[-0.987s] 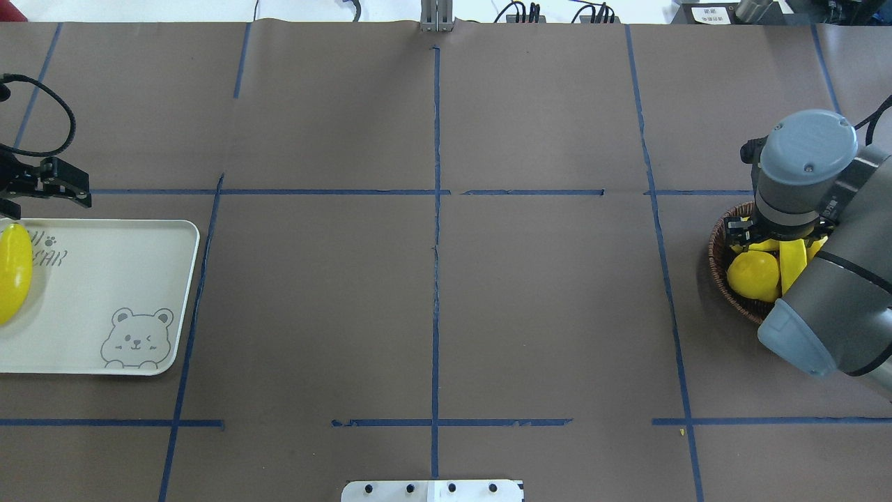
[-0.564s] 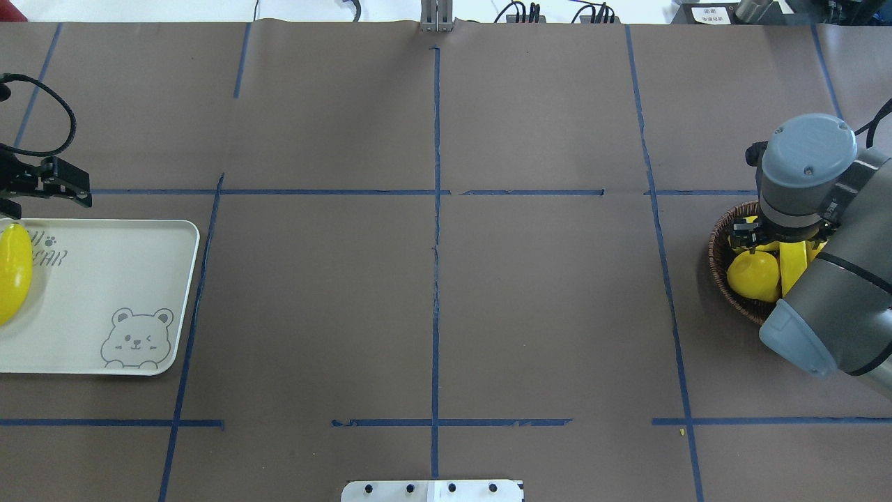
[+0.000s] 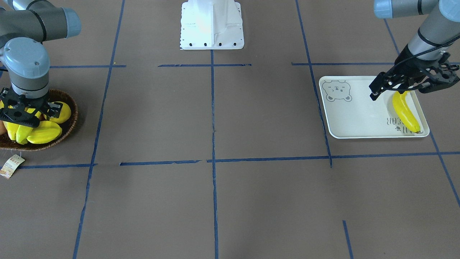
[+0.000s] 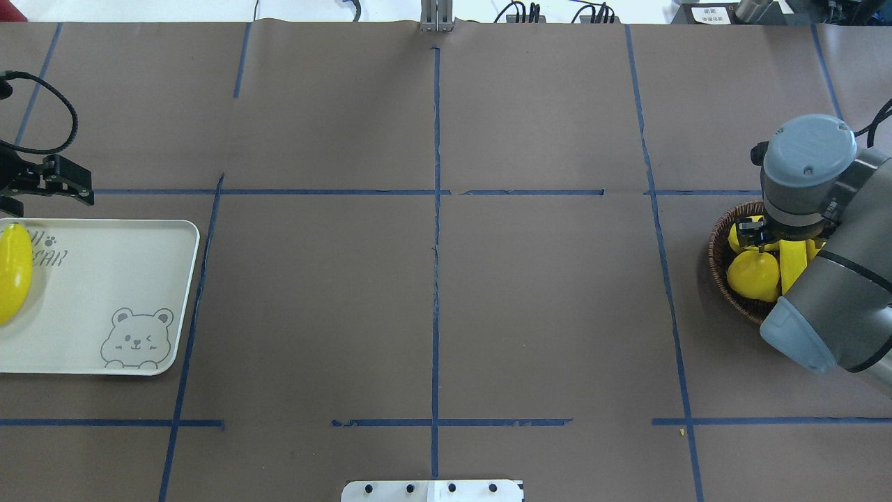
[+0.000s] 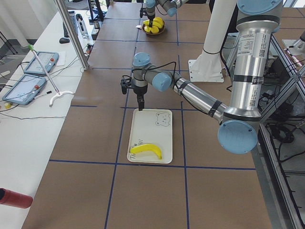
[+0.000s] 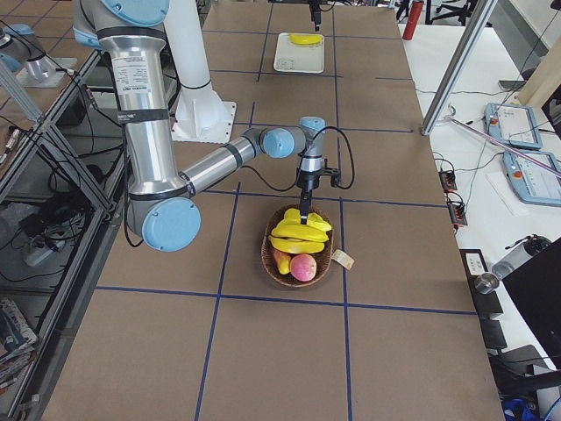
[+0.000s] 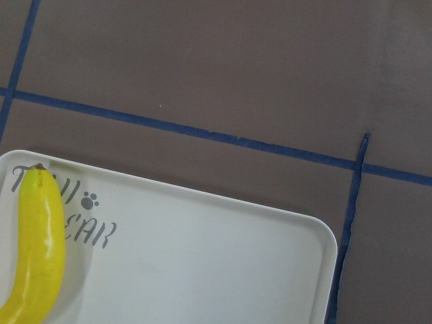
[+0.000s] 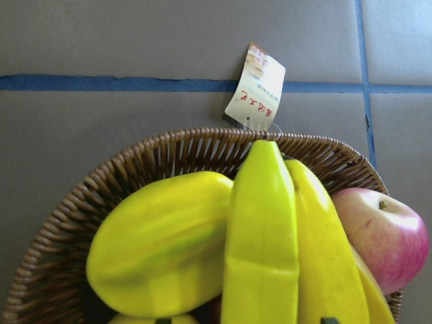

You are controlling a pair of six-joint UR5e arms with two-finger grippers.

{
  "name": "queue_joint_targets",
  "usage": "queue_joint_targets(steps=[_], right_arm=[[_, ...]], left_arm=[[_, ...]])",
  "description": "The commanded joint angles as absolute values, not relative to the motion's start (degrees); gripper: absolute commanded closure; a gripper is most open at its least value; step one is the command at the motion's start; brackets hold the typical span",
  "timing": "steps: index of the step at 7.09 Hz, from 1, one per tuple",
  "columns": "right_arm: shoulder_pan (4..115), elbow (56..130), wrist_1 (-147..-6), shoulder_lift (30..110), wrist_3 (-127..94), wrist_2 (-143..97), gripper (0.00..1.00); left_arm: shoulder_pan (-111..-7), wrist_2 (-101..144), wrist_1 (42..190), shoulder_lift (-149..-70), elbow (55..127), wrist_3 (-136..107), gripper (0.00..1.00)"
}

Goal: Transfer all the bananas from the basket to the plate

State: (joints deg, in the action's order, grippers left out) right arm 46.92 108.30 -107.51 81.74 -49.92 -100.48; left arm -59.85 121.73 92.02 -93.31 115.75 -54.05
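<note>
**Right arm lowered over the basket, jaws astride a banana**

At the table's right end, the right gripper (image 3: pixel 25 117) hangs tilted over the basket (image 3: pixel 70 118). Its jaws are spread. In the right wrist view, two dark fingertips just show at the bottom edge, one on each side of the topmost banana (image 8: pixel 260 243). That banana lies directly under the jaws. Its long axis runs away from the robot toward the basket's far rim, where the paper tag (image 8: pixel 260 88) hangs, so I judge the jaws would close across its width. I cannot tell whether the pads are touching the skin yet, because the wrist view cuts them off.

A starfruit (image 8: pixel 162 243) presses against the banana on one side. A second banana and an apple (image 8: pixel 381 233) lie on the other, so there is little room for the fingers.

The left gripper (image 3: pixel 400 88) is open and empty. It hovers over the far edge of the plate (image 3: pixel 354 118) at the left end, well apart from the basket, so the pick falls to the right arm. One delivered banana (image 3: pixel 404 111) lies along the plate's left side.

Compared with a second ago, the right wrist sits lower over the fruit. The finger linkage that showed beside the wrist from overhead still shows there. The left gripper, the plate and its banana are essentially where they were.
</note>
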Motion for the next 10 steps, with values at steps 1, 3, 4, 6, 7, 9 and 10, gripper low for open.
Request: queue_joint_targets(steps=[1,3,4,6,7,9,10], right_arm=[[47.1,108.2,-107.6,81.7,-49.8,-100.4,0.21],[47.1,108.2,-107.9,81.7,-49.7,-100.3,0.23],[47.1,108.2,-108.0,81.7,-49.7,-100.3,0.24],[47.1,108.1,-108.1,81.8,-49.7,-100.3,0.26],[47.1,108.1,-108.1,81.8,-49.7,-100.3,0.42],[47.2,108.1,-108.2,81.7,-49.6,-100.4,0.73],[47.7,108.2,-108.2,81.7,-49.5,-100.5,0.8]], left_arm=[[-59.9,121.7,92.0,-93.5,115.8,-54.1,0.0],[-59.9,121.7,92.0,-93.5,115.8,-54.1,0.0],[-59.9,121.8,92.0,-93.5,115.8,-54.1,0.0],[-59.9,121.8,92.0,-93.5,115.9,-54.1,0.0],[-59.9,121.8,92.0,-93.5,116.1,-54.1,0.0],[-59.9,121.8,92.0,-93.6,116.0,-54.1,0.0],[-59.9,121.8,92.0,-93.7,116.0,-54.1,0.0]])
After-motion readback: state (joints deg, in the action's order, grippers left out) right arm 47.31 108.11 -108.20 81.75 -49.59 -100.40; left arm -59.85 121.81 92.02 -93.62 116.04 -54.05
